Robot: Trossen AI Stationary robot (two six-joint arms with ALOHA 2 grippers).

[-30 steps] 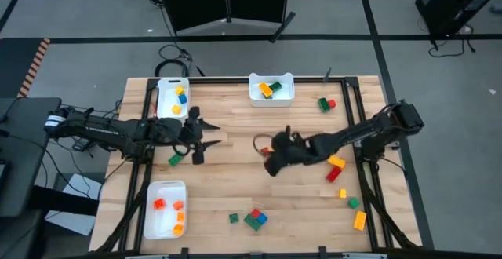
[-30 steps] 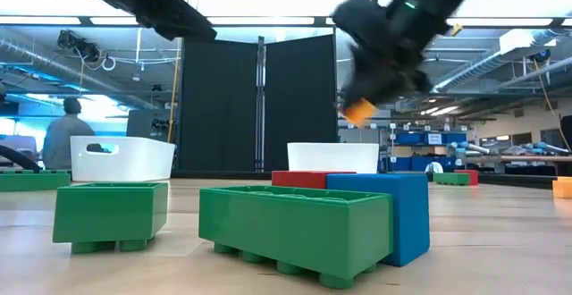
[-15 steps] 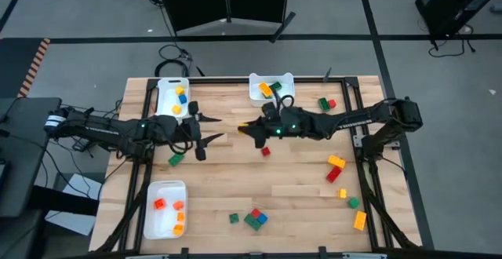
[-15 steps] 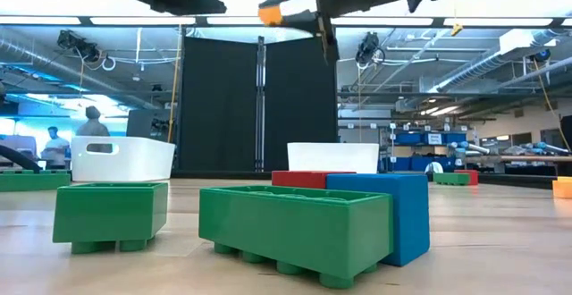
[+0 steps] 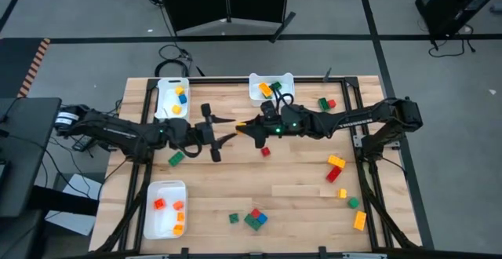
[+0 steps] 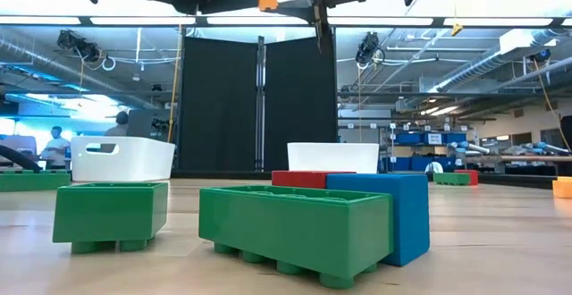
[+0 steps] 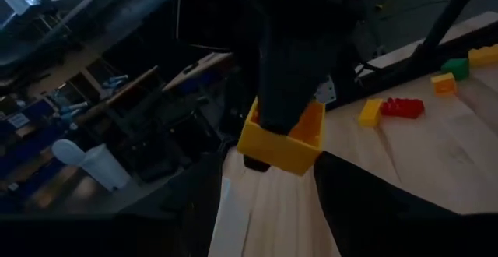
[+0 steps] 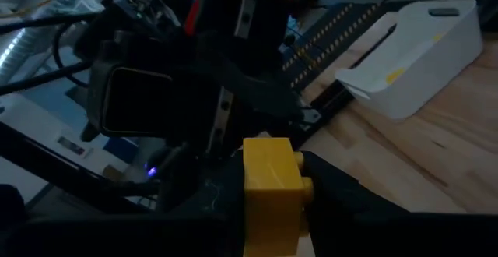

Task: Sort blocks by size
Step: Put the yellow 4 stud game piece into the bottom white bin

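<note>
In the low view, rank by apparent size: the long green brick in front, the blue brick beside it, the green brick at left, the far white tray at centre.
1. Long green studded plastic brick.
2-3. Blue brick and left green brick look alike.
4. Far white plastic tray.
Nearness to the camera inflates the bricks, so the tray's true size stays unsure.

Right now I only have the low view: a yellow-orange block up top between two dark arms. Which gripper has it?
Observer: The right gripper is shut on the yellow block. The high view shows that arm reaching in from the right.
Operator: Left on it too?
Observer: No. The left gripper is open. In its wrist view its fingers stand either side of the block, apart from it.
Operator: Anything on the table near them?
Observer: A small red block lies alone on the table, close to where the two grippers meet.
</note>
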